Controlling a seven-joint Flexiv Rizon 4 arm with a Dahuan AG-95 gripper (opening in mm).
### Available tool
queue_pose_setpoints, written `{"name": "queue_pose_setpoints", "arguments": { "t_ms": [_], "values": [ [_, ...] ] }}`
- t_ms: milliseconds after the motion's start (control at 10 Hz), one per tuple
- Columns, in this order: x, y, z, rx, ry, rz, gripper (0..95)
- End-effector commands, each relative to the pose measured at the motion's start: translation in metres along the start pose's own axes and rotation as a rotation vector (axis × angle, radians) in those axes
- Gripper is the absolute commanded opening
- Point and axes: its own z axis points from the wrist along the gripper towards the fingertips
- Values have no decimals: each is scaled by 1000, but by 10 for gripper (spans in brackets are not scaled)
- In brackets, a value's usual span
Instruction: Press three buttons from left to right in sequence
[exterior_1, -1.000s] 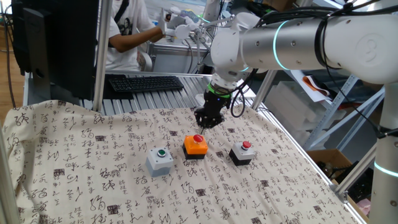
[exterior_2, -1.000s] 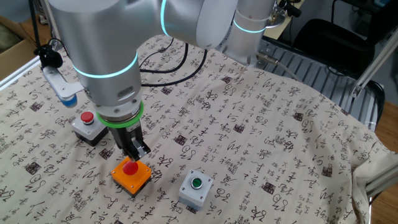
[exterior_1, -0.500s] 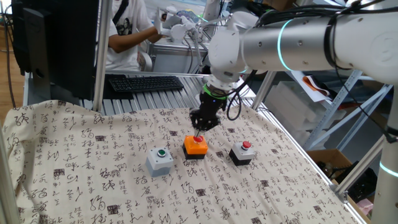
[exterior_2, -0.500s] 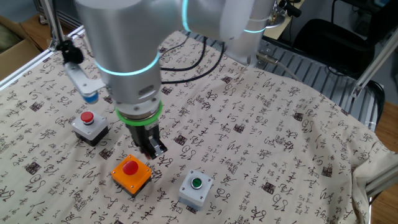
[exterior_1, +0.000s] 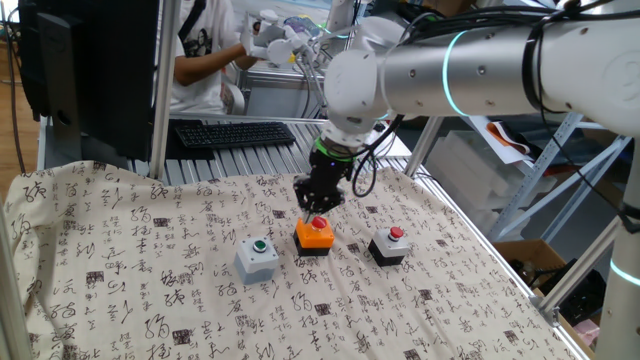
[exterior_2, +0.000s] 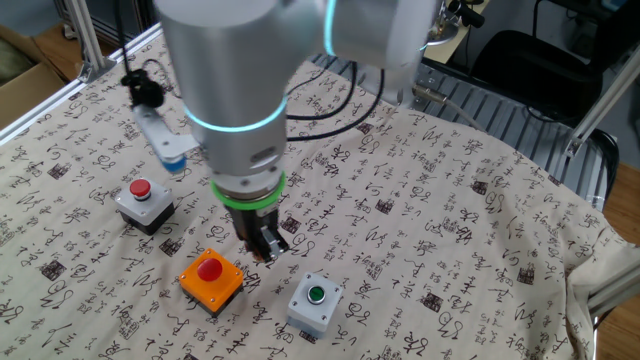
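Three buttons stand in a row on the patterned cloth. The grey box with green cap (exterior_1: 257, 258) is on the left, the orange box with red cap (exterior_1: 315, 234) in the middle, the black box with red cap (exterior_1: 389, 245) on the right. In the other fixed view the order is mirrored: the black box, the orange box (exterior_2: 211, 278), the green-cap box. My gripper (exterior_1: 312, 206) points down, well above the cloth behind the gap between the orange and green-cap boxes (exterior_2: 268, 248). It touches no button. Its fingertip gap is not visible.
A keyboard (exterior_1: 235, 132) and a dark monitor (exterior_1: 90, 70) stand behind the table, with a person (exterior_1: 205, 50) beyond. Black cables (exterior_2: 300, 95) hang from the arm near its wrist. The table's metal edge (exterior_1: 470, 240) runs along the right side.
My gripper has moved from above the orange box's cap toward the green-cap box. The three boxes have not moved.
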Motion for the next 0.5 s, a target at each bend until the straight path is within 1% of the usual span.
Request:
{"name": "queue_pose_setpoints", "arguments": {
  "t_ms": [100, 200, 400, 500],
  "values": [
    [7, 7, 2, 4, -5, 17, 0],
    [10, 9, 2, 5, -6, 23, 0],
    [21, 18, 6, 8, -13, 44, 0],
    [23, 19, 7, 8, -15, 48, 0]
  ]
}}
